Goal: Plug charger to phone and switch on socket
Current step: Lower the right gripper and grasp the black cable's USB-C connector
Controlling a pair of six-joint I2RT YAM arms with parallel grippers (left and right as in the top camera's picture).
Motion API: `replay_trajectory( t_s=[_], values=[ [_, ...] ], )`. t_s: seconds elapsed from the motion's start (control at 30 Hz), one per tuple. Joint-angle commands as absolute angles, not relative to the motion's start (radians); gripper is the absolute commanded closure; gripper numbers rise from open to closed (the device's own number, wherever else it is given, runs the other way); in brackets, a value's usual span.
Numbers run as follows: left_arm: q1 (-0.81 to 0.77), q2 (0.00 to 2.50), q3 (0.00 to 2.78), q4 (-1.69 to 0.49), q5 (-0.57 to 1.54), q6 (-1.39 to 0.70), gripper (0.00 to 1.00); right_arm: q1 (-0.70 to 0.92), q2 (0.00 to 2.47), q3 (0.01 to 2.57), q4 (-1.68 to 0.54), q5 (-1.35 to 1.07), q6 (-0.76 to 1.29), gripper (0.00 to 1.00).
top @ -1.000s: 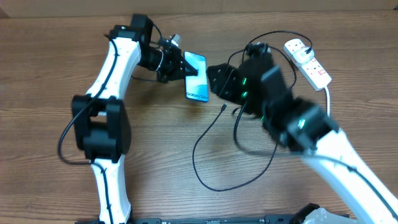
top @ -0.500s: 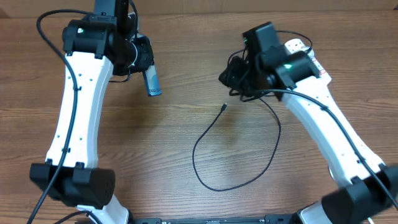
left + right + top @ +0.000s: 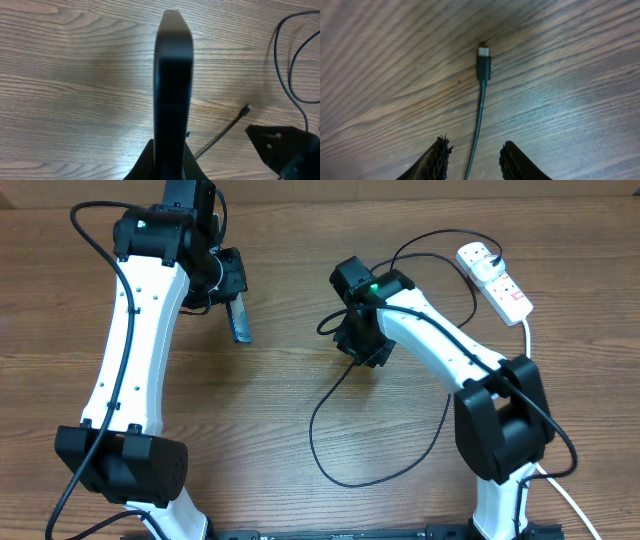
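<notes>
Nearest you, the long thin black charger cable (image 3: 312, 438) lies looped on the wooden desk (image 3: 250, 430). Beyond it, its small black connector tip (image 3: 483, 62) lies flat, and your right fingers (image 3: 439, 159) stand released, one on each side of the cable. Further left, your left fingers (image 3: 142, 170) are clenched on the slim dark-rimmed smartphone (image 3: 173, 90), held on edge. Farthest right lies the white elongated power strip with red markings (image 3: 495, 278), a white plug in it.

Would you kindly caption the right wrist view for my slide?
Open right gripper straddling the charger cable on the table.
</notes>
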State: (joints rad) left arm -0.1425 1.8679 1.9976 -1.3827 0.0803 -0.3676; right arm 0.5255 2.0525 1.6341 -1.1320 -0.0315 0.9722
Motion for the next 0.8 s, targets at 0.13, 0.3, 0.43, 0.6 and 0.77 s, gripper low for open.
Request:
replay_trajectory(
  t_s=[0.13,0.3,0.43,0.6,0.77],
  values=[
    [-0.147,1.859,2.004,-1.381,0.071,-0.382,0.96,0.528,2.151,1.636,-1.111,0.000,0.987,0.66],
    [-0.147,1.859,2.004,-1.383,0.071,-0.382,0.96,0.526,2.170,1.635,-1.058,0.007,0.936,0.67],
    [-0.147,1.859,2.004,-1.383,0.071,-0.382,0.96,0.526,2.170,1.635,-1.062,0.027,0.937,0.69],
    [-0.147,1.859,2.004,-1.383,0.071,-0.382,0.96,0.526,2.170,1.627,-1.057,0.033,0.939,0.70],
    [-0.147,1.859,2.004,-1.383,0.071,-0.382,0.96,0.526,2.170,1.588,-1.023,0.033,0.938,0.70]
  ],
)
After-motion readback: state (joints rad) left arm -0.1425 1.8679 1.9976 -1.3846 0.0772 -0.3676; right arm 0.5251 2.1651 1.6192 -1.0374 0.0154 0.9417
